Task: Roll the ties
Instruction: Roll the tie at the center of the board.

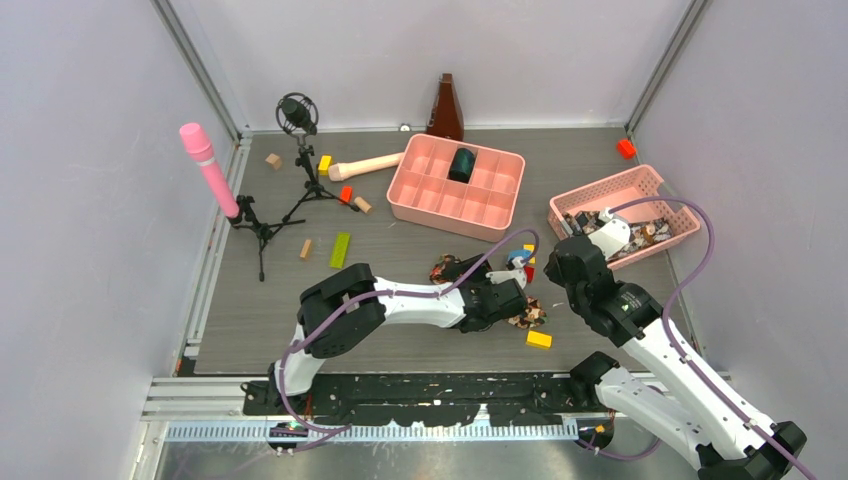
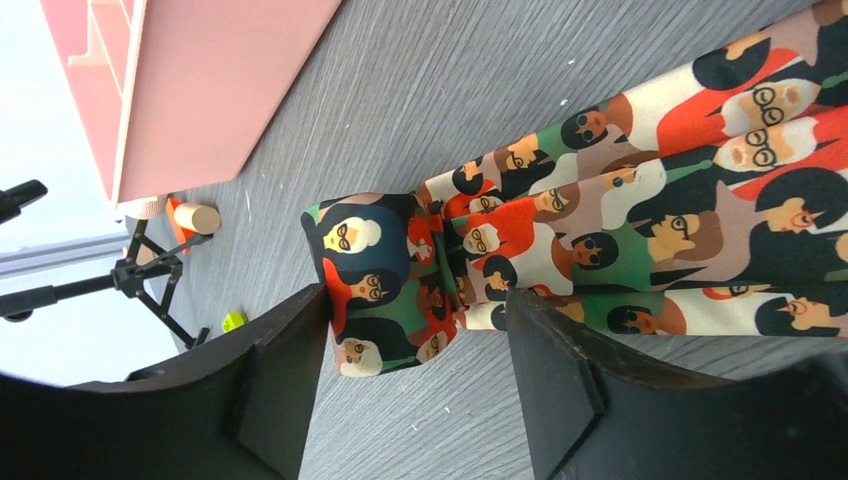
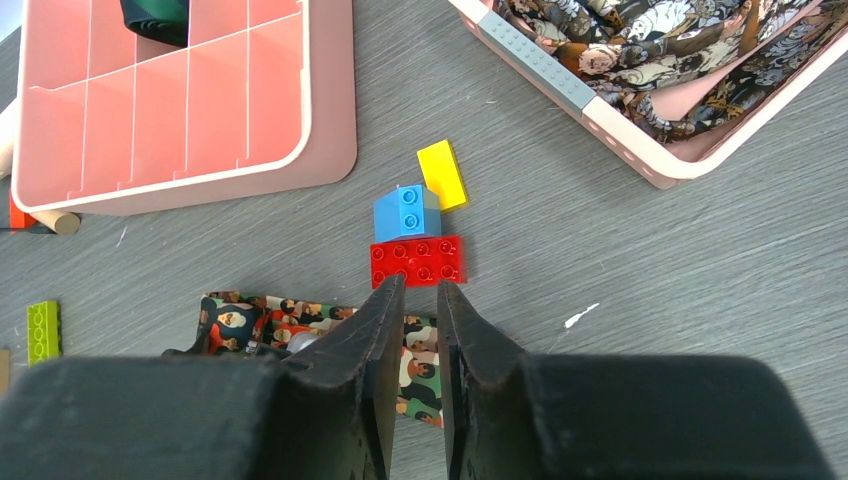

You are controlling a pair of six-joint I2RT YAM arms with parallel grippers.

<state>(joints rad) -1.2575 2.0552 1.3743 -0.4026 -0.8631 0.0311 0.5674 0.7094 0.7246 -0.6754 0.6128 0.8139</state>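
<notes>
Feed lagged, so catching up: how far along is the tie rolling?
Done: one dark roll sits in the tray. In hand: left pincer straddles the tie at its barely turned end; the rest lies unrolled. Left: finishing it, plus the ties in the basket.

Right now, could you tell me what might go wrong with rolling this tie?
The tie's folded end lies loose between the left tool's open fingers; it may unfold.
The red block sits right beside the tie, by the right tool, and could be knocked or rolled in.
</notes>
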